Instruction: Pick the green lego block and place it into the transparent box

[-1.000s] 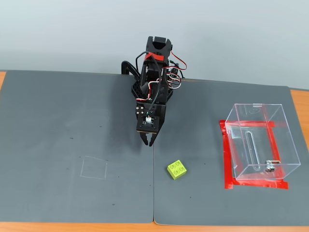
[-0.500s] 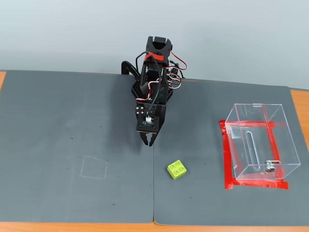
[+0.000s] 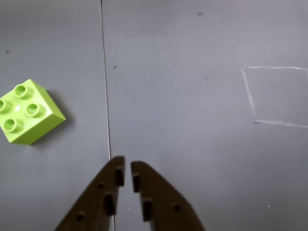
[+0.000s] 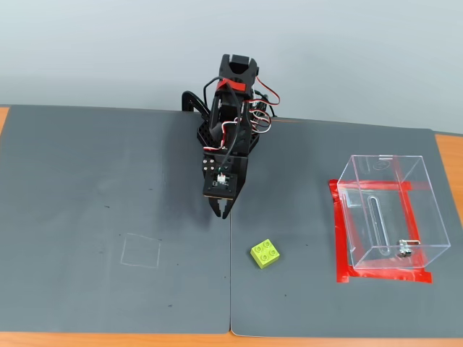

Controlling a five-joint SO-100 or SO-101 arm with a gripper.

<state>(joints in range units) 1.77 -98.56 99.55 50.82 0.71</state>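
The green lego block (image 4: 265,254) lies on the grey mat (image 4: 108,217), near-right of the gripper (image 4: 222,212) and well left of the transparent box (image 4: 391,213). The jaws are nearly together, holding nothing. The block looks light, rigid and smooth — best pinched across two flat opposite sides, below the studs.

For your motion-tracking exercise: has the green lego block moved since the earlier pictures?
No. In the fixed view the green lego block sits at the same spot just right of the mat seam, as before.
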